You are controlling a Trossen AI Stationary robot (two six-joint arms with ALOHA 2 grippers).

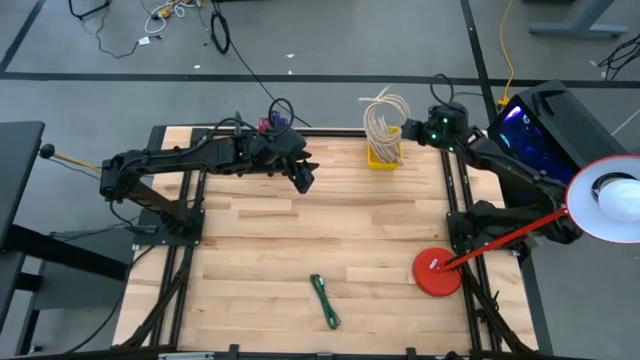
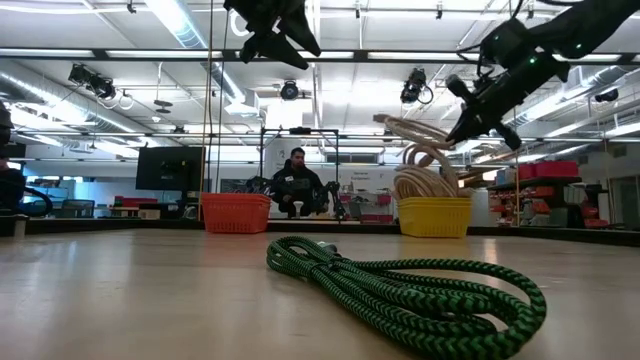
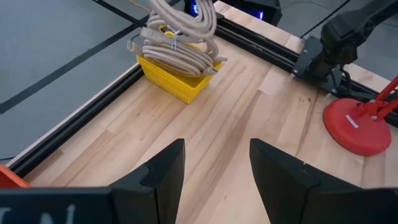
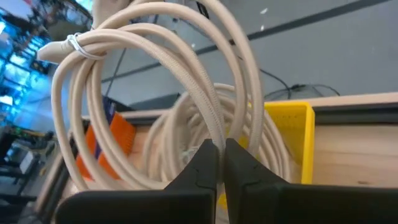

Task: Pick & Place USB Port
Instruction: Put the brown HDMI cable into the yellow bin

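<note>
Pale wooden plank surface (image 1: 260, 250) carrying a coiled green braided USB cable (image 1: 324, 301) at lower centre of the high view, with a yellow plastic basket (image 1: 384, 154) of beige coiled cables (image 1: 383, 117) at upper centre. Left claw (image 1: 303, 178) raised at upper left-centre, fingers apart, empty. Right claw (image 1: 408, 131) beside the basket, pinched together on a beige cable loop.

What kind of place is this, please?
Probably a robotics lab or workshop. A wooden table in a black frame carries two robot arms. The low view shows a large hall with ceiling cameras, a monitor and a seated person. Loose cables lie on the grey floor.
</note>
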